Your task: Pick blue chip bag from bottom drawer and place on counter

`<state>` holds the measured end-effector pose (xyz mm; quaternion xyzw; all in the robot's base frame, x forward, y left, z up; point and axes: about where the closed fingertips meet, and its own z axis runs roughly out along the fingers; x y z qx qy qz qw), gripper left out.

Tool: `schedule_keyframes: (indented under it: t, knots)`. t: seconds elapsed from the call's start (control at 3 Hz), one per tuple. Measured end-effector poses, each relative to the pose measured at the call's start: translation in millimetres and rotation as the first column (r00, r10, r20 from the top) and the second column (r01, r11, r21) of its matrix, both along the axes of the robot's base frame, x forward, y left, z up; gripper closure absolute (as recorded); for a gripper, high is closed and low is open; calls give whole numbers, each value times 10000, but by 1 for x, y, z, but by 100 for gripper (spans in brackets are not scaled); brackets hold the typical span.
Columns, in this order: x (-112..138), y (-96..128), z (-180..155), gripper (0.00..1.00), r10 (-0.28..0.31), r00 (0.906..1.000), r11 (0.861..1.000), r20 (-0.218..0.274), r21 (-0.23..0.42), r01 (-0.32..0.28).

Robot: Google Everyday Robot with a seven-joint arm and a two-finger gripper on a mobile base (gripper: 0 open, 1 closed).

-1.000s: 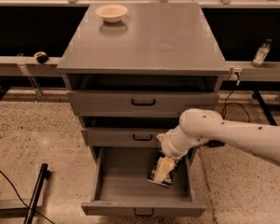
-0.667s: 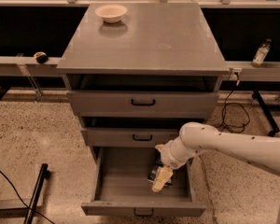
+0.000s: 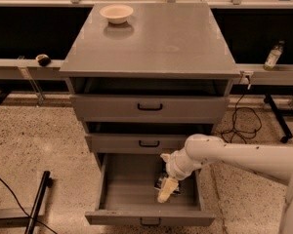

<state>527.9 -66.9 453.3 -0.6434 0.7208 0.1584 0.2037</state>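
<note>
The bottom drawer [image 3: 132, 189] is pulled open, its black handle at the front edge. The blue chip bag [image 3: 162, 183] lies on the drawer floor at the right side, dark with pale patches, mostly covered by the gripper. My gripper [image 3: 167, 190] reaches in from the right on the white arm [image 3: 234, 156] and is still coming down above the bag in the drawer. The counter [image 3: 156, 38] is the flat grey top of the cabinet, well above the gripper.
A pale bowl [image 3: 116, 13] stands at the counter's back left. The two upper drawers [image 3: 149, 107] are closed. A bottle [image 3: 273, 56] stands on the right ledge, a small dark object [image 3: 43, 59] on the left ledge. Cables [image 3: 244, 123] and a black stand leg [image 3: 39, 199] lie on the floor.
The arm has moved lower into the open drawer, bringing the gripper down toward the bag. The bag has stayed in place.
</note>
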Motion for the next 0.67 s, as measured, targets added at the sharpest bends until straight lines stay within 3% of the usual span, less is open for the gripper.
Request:
schedule_keyframes:
  t: [0.67]
  knots:
    - [11, 7, -67, 0, -60, 9955, 9999, 951, -114, 71]
